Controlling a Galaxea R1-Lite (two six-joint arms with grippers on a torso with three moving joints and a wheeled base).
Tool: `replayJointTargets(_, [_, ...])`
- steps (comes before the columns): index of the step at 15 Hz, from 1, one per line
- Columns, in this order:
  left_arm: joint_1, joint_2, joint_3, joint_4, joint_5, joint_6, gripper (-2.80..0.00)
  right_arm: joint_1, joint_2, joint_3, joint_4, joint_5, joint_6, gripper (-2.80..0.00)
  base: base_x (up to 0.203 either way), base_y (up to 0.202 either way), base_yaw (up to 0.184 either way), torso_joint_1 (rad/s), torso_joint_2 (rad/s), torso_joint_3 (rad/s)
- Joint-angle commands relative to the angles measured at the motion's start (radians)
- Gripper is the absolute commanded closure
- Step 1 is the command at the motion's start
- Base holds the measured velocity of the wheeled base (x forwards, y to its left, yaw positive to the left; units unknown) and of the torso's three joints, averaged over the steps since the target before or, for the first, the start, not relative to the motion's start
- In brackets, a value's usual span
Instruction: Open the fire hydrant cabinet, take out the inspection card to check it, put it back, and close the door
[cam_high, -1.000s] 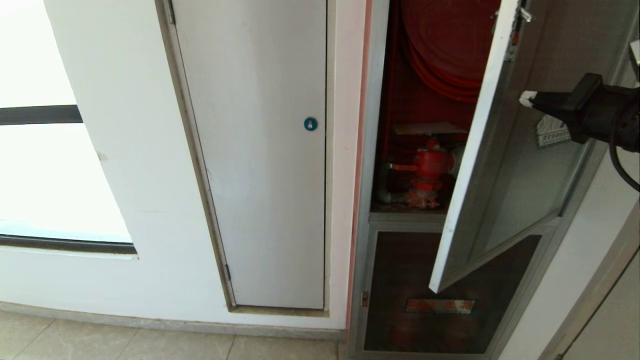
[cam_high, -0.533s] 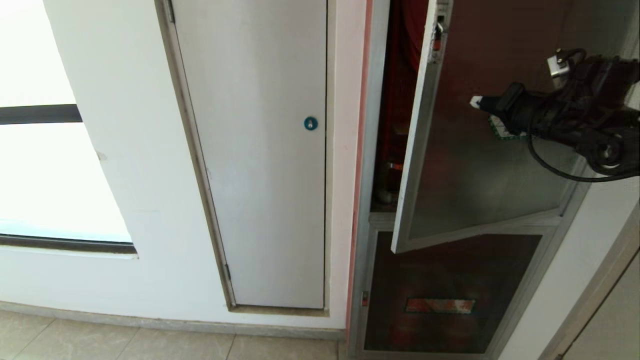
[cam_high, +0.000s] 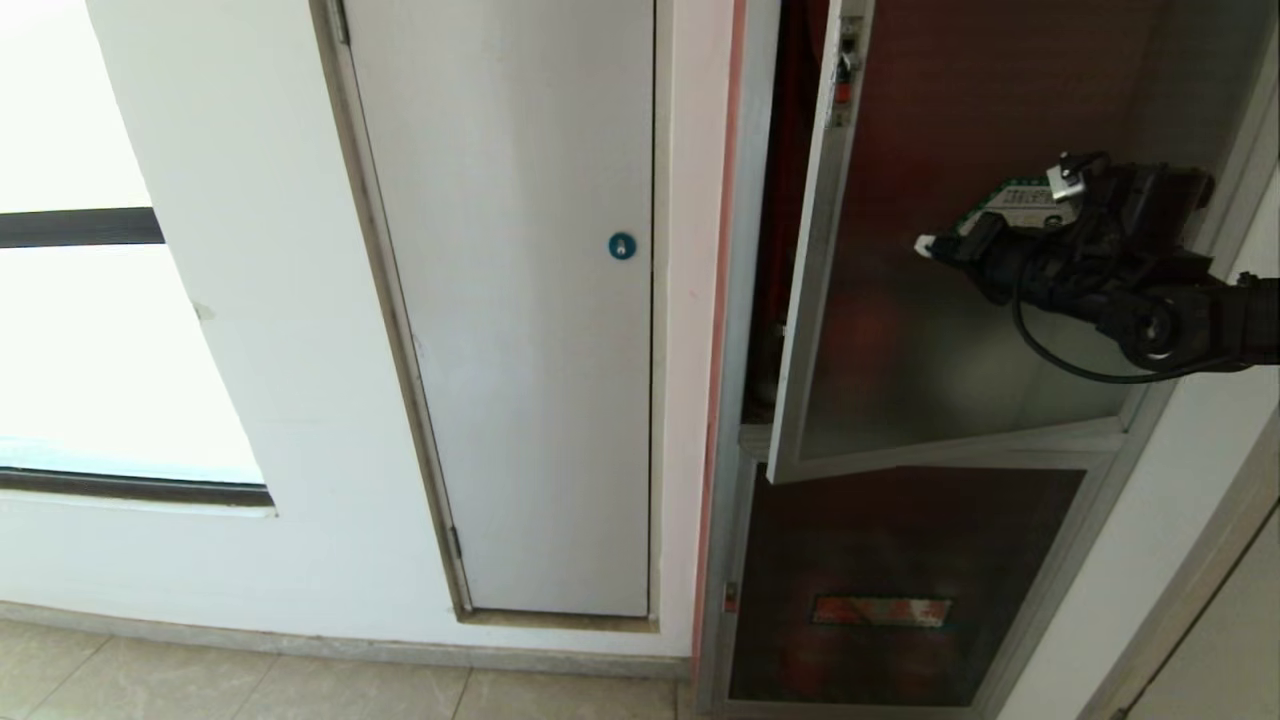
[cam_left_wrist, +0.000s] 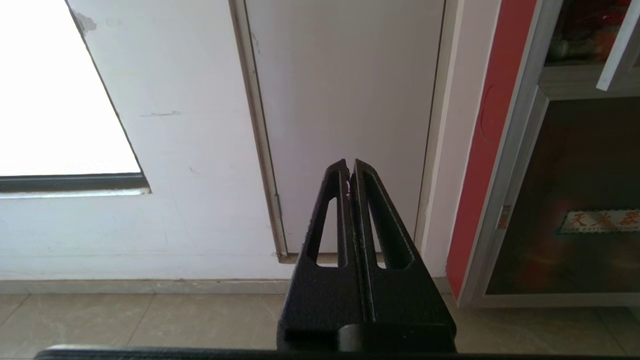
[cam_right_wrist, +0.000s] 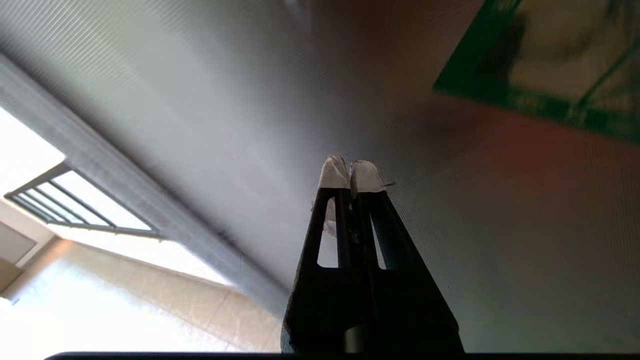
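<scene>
The fire hydrant cabinet (cam_high: 748, 300) stands at the right of the head view. Only a narrow strip of its red interior (cam_high: 795, 150) shows. The door (cam_high: 900, 340), dark tinted glass in an aluminium frame, stands slightly ajar, with its latch (cam_high: 846, 60) on the free edge. My right gripper (cam_high: 925, 245) is shut, its white-taped tips against the glass just left of the green-bordered sticker (cam_high: 1020, 205). The right wrist view shows the same shut gripper (cam_right_wrist: 351, 170) on the glass (cam_right_wrist: 240, 115) near the sticker (cam_right_wrist: 550, 65). The inspection card is hidden. My left gripper (cam_left_wrist: 350, 167) hangs shut and empty, low before the wall.
A grey-white panel door (cam_high: 540, 350) with a blue round lock (cam_high: 621, 246) is left of the cabinet. Below the glass door is a smaller glass door (cam_high: 900, 540) with a red label (cam_high: 880, 610). A bright window (cam_high: 90, 350) is at far left, with tiled floor (cam_high: 300, 690) below.
The door has swung from wide open to almost shut, covering the hose reel and valve. My right gripper has travelled left and in with the glass, staying shut.
</scene>
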Motion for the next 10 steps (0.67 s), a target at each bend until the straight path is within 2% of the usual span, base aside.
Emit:
replayJointTargets(1, [0.000, 0.001, 0.028, -0.001, 0.000, 0.001, 0.00, 0.004, -0.183, 0.157, -0.007, 0.005, -0.010, 0.00, 0.000, 0.000, 0.000, 0.000, 0.00, 0.000])
replayJointTargets(7, [0.000, 0.001, 0.028, -0.001, 0.000, 0.001, 0.00, 0.045, -0.806, 0.685, -0.004, 0.005, -0.111, 0.00, 0.000, 0.000, 0.000, 0.000, 0.00, 0.000])
replayJointTargets(10, [0.000, 0.001, 0.028, -0.001, 0.000, 0.001, 0.00, 0.051, -1.136, 0.880, 0.039, -0.012, -0.153, 0.00, 0.000, 0.000, 0.000, 0.000, 0.00, 0.000])
